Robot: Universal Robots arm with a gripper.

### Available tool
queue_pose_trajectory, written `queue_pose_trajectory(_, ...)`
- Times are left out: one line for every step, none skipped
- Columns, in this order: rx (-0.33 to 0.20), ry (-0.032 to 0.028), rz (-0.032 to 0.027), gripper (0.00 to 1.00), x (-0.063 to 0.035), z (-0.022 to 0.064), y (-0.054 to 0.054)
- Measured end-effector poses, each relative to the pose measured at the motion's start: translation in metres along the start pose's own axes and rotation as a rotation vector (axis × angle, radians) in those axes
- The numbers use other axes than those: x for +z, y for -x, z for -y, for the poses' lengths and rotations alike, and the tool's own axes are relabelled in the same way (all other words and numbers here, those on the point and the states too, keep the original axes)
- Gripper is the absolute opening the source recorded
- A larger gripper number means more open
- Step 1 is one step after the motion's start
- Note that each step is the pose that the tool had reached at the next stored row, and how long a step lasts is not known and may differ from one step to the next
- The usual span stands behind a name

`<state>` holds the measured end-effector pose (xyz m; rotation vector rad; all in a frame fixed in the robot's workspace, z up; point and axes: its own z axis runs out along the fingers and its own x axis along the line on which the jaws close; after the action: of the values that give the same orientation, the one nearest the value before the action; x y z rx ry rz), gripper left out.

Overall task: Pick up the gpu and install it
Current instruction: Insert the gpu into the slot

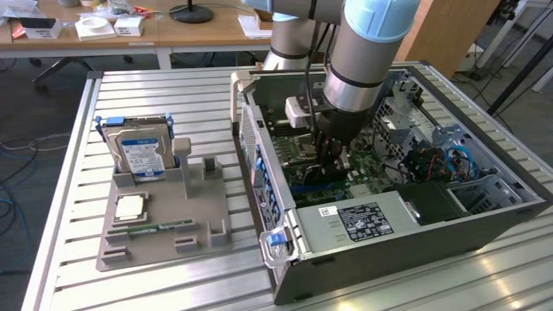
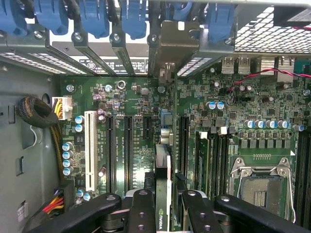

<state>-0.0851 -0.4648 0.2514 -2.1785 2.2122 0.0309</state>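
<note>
Gripper (image 2: pixel 166 199) is clamped on the gpu (image 2: pixel 163 179), card edge-on between the fingers (image 2: pixel 141 211). It's low inside the case (image 1: pixel 415 249), over the motherboard (image 2: pixel 233 121). Card runs just beside a black slot (image 2: pixel 183 141); can't tell if its edge lines up with it or is seated.

Risks as I judge them:
- Offset or tilt puts the connector on the board next to the slot.
- Bracket end catches the rear wall (image 2: pixel 121 53).
- Pushing on a thin grip lets the card slip.

Table: silver slatted metal table (image 1: pixel 173 91) is brightly lit | Behind: light wooden desk (image 1: pixel 216 29) is loaded with small white boxes (image 1: pixel 95 27) | Floor: dark grey floor (image 1: pixel 35 116) is seen beneath
</note>
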Motion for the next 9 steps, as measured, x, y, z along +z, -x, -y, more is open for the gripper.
queue_pose_trajectory(0.0, 0.0, -0.0001, 0.26, 0.0, 0.0, 0.0)
queue_pose_trajectory(0.0, 0.0001, -0.0003, 0.26, 0.0001, 0.0, -0.0001)
queue_pose_trajectory(0.0, 0.0001, -0.0003, 0.26, 0.0002, 0.0, -0.0001)
queue_pose_trajectory(0.0, 0.0001, -0.0002, 0.26, 0.0003, 0.0, -0.0001)
queue_pose_trajectory(0.0, 0.0001, -0.0001, 0.26, 0.0004, 0.0, 0.0)
queue_pose_trajectory(0.0, 0.0, -0.0001, 0.26, 0.0004, 0.0, 0.0)
queue_pose_trajectory(0.0, 0.0, -0.0001, 0.26, 0.0004, 0.0, 0.0)
queue_pose_trajectory(0.0, 0.0, -0.0001, 0.26, 0.0004, 0.0, 0.0)
queue_pose_trajectory(0.0, 0.0, 0.0001, 0.26, 0.0007, 0.0, 0.0)
